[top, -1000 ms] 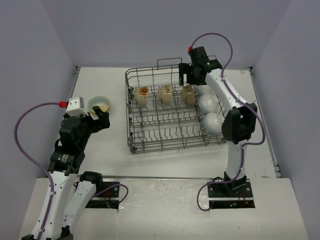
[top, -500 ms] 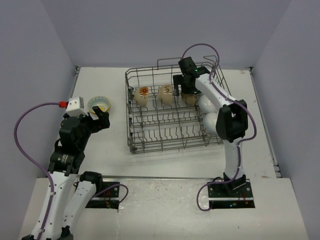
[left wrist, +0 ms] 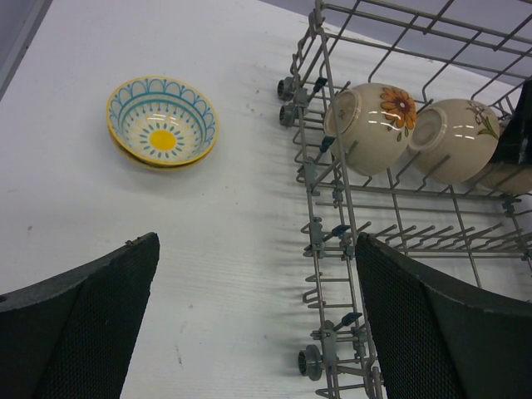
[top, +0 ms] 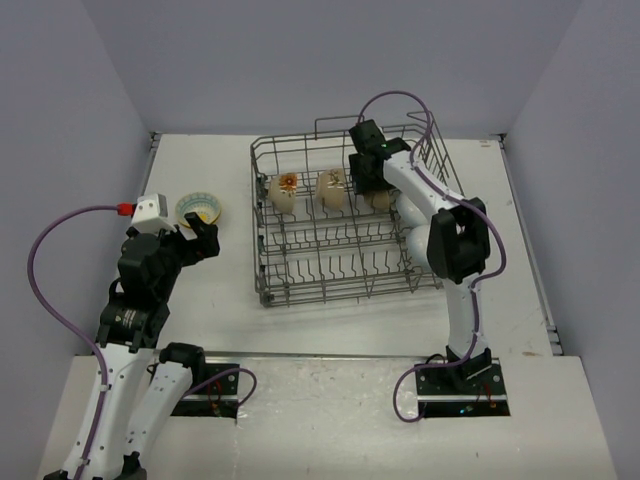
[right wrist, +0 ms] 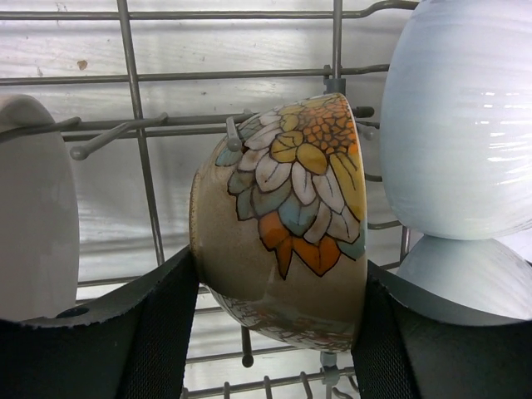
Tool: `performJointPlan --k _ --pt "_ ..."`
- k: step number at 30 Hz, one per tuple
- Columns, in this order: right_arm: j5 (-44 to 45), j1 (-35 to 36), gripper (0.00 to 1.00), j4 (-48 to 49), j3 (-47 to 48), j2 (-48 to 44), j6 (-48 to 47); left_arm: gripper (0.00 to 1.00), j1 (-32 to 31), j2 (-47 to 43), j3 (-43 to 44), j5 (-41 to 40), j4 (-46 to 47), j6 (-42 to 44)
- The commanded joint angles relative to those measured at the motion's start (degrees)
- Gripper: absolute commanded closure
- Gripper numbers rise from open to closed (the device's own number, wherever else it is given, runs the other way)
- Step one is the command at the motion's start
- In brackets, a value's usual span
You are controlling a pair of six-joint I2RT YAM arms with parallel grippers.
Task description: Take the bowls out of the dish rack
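Observation:
The grey wire dish rack (top: 257, 215) stands mid-table. Three cream patterned bowls stand on edge in its back row: one (top: 284, 190), a second (top: 333, 188), and a third (right wrist: 287, 216) painted with orange and teal leaves. My right gripper (right wrist: 278, 266) is down in the rack, and both of its pads press on the sides of that third bowl. Two white bowls (right wrist: 457, 125) (right wrist: 465, 278) stand just to its right. My left gripper (left wrist: 258, 332) hovers open over bare table left of the rack. A teal-rimmed bowl (left wrist: 162, 122) with a yellow centre sits on the table.
Upright tines and wire walls (right wrist: 137, 158) crowd closely around the gripped bowl. Another pale bowl (right wrist: 33, 208) stands just left of the right gripper's finger. The rack's left wall and small wheels (left wrist: 312, 362) lie close to my left gripper's right finger (left wrist: 449, 324).
My right gripper has moved down into the rack onto the third patterned bowl, and its jaws have closed in on it. The left arm has stayed still.

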Motion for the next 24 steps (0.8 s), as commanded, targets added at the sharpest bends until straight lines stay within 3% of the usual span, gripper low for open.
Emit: performJointPlan --k 1,11,24 --pt "3.7 0.2 0.48 1.7 -0.5 -2.5 0.0 0.00 -0.3 -0.5 -0.2 0.4 2.7 1.8" --pt "-1.5 0.1 0.70 4.2 -1.5 -7.1 0.9 0.00 -0.3 -0.6 -0.2 0.4 2.7 1.8" --pt "-12.7 -1.5 0.82 6.3 -1.0 -11.5 4.2 0.00 -0.3 -1.2 -0.3 0.2 2.6 1.8"
